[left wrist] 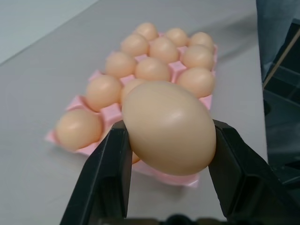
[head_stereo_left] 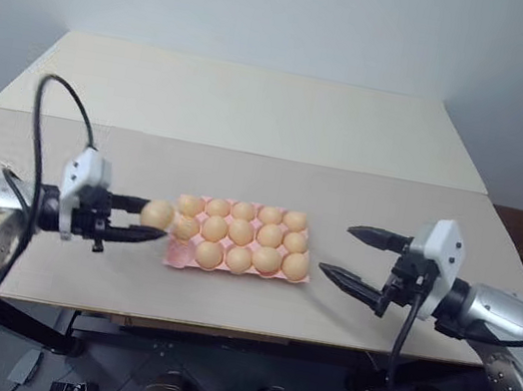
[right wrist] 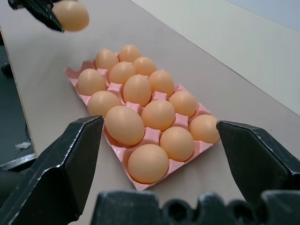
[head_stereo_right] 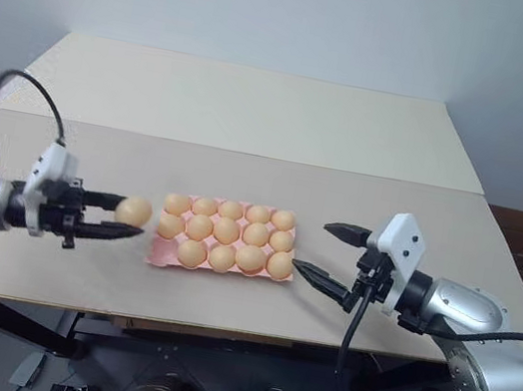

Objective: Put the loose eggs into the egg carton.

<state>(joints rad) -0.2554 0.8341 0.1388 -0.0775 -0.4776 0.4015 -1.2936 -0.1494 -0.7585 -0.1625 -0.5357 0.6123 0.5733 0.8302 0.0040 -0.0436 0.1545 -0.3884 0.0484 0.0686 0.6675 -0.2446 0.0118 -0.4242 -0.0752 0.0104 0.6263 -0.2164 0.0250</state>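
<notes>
- One egg carton (head_stereo_left: 176, 255), pink, lies flat on the near table (head_stereo_left: 76, 269), about midway between the two arms; it has three rows of five cups
- Fourteen eggs sit in the carton, each in its own cup: five in the far row, five in the middle row, four in the near row; the one bare cup is the near corner on the robot's left
- One loose egg (head_stereo_left: 157, 214) is off the table, pinched in the left gripper (head_stereo_left: 150, 219); it hangs just beside the carton's left edge, close to the left end of the middle row; whether it touches the eggs there cannot be told
- Left gripper: its two black fingers (left wrist: 105, 173) are clamped on that egg, one on each side, pointing toward the carton
- Right gripper (head_stereo_left: 352, 255): its fingers stand wide apart with nothing between them; it hangs above the table near the carton's right edge, apart from it, pointing toward the carton
- That makes fifteen eggs in all; none lies on the bare tabletop
- A second, paler table (head_stereo_left: 257, 104) joins the near one along the far side
</notes>
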